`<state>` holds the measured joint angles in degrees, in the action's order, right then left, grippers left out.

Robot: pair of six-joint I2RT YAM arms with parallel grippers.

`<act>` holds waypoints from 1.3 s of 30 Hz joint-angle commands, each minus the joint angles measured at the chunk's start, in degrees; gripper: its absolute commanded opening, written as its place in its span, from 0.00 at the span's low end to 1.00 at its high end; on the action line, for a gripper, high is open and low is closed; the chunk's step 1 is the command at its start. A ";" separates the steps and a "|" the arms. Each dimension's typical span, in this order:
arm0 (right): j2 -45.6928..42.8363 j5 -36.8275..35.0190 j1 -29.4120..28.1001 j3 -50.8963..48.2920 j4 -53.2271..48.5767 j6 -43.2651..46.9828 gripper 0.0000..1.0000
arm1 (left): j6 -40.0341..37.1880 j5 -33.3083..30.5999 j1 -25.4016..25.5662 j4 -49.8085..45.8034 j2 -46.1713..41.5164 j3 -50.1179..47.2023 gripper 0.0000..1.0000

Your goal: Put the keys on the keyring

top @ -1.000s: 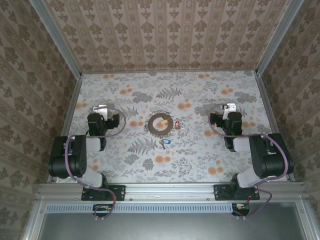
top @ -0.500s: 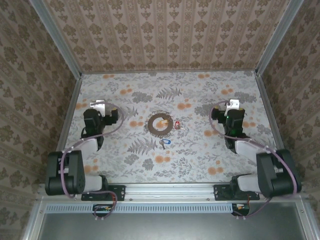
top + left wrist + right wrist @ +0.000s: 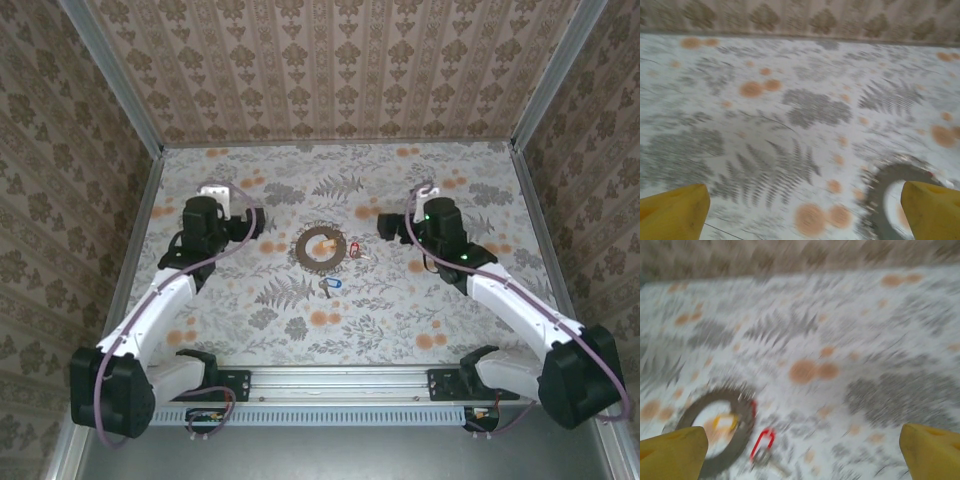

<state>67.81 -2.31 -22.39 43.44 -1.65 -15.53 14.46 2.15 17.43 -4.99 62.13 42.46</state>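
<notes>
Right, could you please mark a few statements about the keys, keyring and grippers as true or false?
1. The left gripper and right gripper are both open and empty. True.
2. The red key is threaded on the keyring. False: it lies loose beside the ring.
3. The blue key lies nearer the arm bases than the keyring. True.
4. The keyring sits in the far left corner of the table. False: it is near the middle, between the grippers.

Your workspace is a robot lab test cell: aluminium frame (image 3: 113, 75), wallpapered walls (image 3: 330, 70), floral table (image 3: 400, 320), two arms (image 3: 165, 295) bolted to a rail (image 3: 340, 382).
</notes>
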 commanded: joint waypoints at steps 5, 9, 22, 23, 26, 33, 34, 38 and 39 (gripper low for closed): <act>3.82 15.40 -5.19 -3.03 2.70 1.03 1.00 | 9.56 8.89 4.51 -9.51 -2.67 -2.01 1.00; 8.56 16.91 -5.38 -0.05 2.71 3.32 1.00 | 6.17 8.76 6.92 -8.62 3.11 0.97 0.93; 5.11 20.84 -5.91 -5.33 4.93 5.60 0.89 | 0.83 11.55 11.69 -11.50 22.27 10.71 0.66; 5.24 20.70 -5.83 -5.54 5.14 5.61 0.89 | 0.83 11.12 12.44 -11.85 22.83 11.03 0.65; 7.13 21.00 -5.08 -5.91 5.85 4.97 0.89 | 1.29 9.28 13.61 -13.15 24.05 11.61 0.60; 6.65 20.27 -4.37 -7.38 7.01 2.32 0.86 | 1.39 3.81 21.33 -16.39 28.41 17.05 0.52; 5.87 19.25 -4.03 -7.93 6.40 1.75 0.85 | 1.60 3.14 22.25 -17.00 28.98 17.59 0.51; 3.44 17.61 -1.76 -11.40 6.49 -0.50 0.82 | 3.25 2.07 24.71 -17.52 30.74 17.92 0.47; 3.23 17.56 -0.97 -11.91 6.57 -1.01 0.82 | 3.44 0.99 25.82 -17.95 31.40 18.37 0.46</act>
<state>72.69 17.04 -24.73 33.19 4.56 -13.98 16.75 6.26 41.85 -19.66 91.96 59.51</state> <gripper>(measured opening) 0.825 0.465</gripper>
